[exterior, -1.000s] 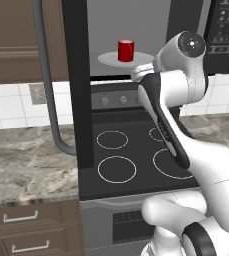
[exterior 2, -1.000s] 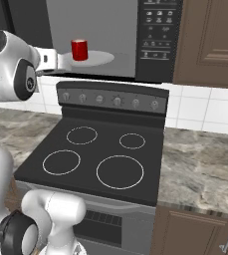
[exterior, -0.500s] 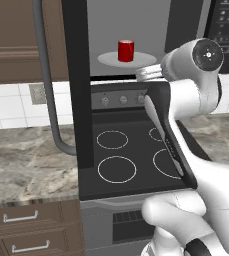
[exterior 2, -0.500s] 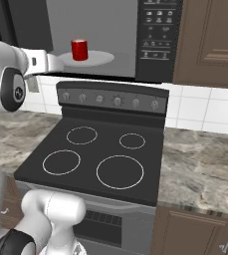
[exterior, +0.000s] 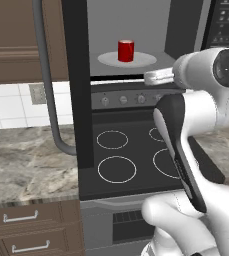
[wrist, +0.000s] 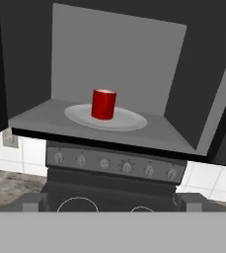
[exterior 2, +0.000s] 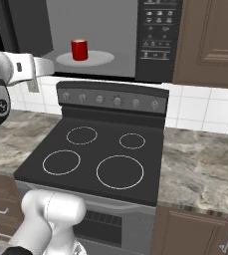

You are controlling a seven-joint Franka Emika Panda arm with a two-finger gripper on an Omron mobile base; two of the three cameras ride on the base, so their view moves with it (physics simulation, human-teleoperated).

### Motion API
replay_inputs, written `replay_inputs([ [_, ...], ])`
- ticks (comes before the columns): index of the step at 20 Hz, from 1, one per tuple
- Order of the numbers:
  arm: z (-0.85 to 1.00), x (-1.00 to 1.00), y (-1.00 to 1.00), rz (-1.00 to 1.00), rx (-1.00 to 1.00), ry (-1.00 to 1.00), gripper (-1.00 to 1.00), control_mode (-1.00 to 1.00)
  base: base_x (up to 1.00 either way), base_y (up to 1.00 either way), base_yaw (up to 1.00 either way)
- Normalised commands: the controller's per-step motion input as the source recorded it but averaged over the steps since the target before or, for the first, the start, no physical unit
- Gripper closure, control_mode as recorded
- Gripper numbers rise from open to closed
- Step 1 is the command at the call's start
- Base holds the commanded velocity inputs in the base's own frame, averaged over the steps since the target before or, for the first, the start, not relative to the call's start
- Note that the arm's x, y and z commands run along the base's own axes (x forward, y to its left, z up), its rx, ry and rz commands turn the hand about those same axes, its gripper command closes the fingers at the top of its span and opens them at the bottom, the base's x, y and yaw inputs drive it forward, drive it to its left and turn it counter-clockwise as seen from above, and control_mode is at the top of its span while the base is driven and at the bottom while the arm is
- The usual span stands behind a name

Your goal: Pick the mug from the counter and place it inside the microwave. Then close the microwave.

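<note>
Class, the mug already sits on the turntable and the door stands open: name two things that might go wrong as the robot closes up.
1. The arm is bent close beside the open microwave door; swinging it might strike the arm.
2. The mug stands loose on the turntable plate, so a hard slam could tip it.

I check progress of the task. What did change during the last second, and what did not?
The arm pulled back from the microwave: to the right in the left base view, to the left in the right base view. Nothing was gripped or released. The mug stays upright on the turntable plate, and the door stays open.
</note>
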Motion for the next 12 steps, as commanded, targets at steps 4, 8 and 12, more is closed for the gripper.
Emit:
replay_inputs([
  [4, 0.09, -0.47, -0.06, -0.06, 0.0, 0.0, -1.0, -1.0, 0.0, 0.0, 0.0],
  [8, 0.17, -0.63, 0.0, -0.04, 0.0, -0.01, -1.0, -1.0, 0.0, 0.0, 0.0],
  [12, 0.1, -0.69, 0.0, -0.01, 0.0, -0.06, -1.0, -1.0, 0.0, 0.0, 0.0],
])
